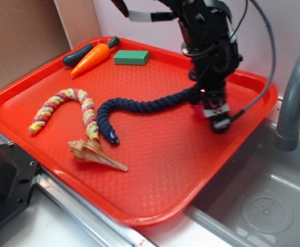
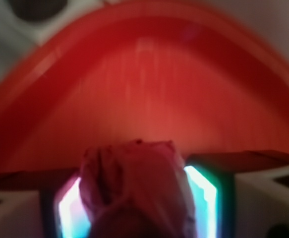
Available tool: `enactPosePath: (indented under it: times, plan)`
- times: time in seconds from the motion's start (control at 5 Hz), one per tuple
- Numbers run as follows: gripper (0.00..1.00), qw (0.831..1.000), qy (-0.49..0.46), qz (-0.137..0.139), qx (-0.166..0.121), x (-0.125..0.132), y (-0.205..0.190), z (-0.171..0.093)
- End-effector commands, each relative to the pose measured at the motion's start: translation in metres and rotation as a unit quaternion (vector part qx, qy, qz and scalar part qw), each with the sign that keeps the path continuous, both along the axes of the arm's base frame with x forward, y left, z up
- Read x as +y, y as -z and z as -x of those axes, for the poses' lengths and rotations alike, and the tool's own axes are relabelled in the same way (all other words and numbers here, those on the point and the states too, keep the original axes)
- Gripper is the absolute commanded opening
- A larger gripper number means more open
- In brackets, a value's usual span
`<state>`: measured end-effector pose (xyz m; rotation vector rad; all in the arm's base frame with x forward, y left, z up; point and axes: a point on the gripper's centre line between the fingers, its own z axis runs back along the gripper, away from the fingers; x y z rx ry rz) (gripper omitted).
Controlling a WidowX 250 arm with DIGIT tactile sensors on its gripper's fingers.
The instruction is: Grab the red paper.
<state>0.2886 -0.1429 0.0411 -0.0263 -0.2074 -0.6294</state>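
The red paper [image 2: 134, 173] fills the lower middle of the wrist view as a dark crimson wrinkled wad. It sits between my two glowing fingers [image 2: 203, 193], which press on both of its sides. My gripper [image 2: 137, 188] is shut on it above the red tray's floor [image 2: 144, 89]. In the exterior view the gripper [image 1: 215, 116] hangs over the tray's far right part, close to the tray rim [image 1: 263, 98]. There the arm hides the paper.
On the tray [image 1: 165, 170] lie a navy braided rope [image 1: 139, 107] reaching up to the gripper, a striped rope [image 1: 67, 105], a seashell [image 1: 94, 153], a toy carrot [image 1: 92, 57] and a green block [image 1: 131, 57]. A grey faucet [image 1: 294, 103] and a sink stand to the right.
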Motion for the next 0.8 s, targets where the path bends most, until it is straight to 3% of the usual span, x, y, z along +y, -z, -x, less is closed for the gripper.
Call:
enactPosePath:
  times: [0.0, 0.2, 0.4, 0.6]
  plan:
    - [0.0, 0.969, -0.241, 0.057, -0.008, 0.084, -0.123, 0.062]
    - [0.0, 0.931, -0.358, 0.066, -0.03, 0.125, -0.171, 0.107]
    - [0.0, 0.897, -0.437, 0.058, -0.036, 0.139, -0.222, 0.119]
    - [0.0, 0.895, -0.443, 0.044, -0.012, 0.14, -0.219, 0.107]
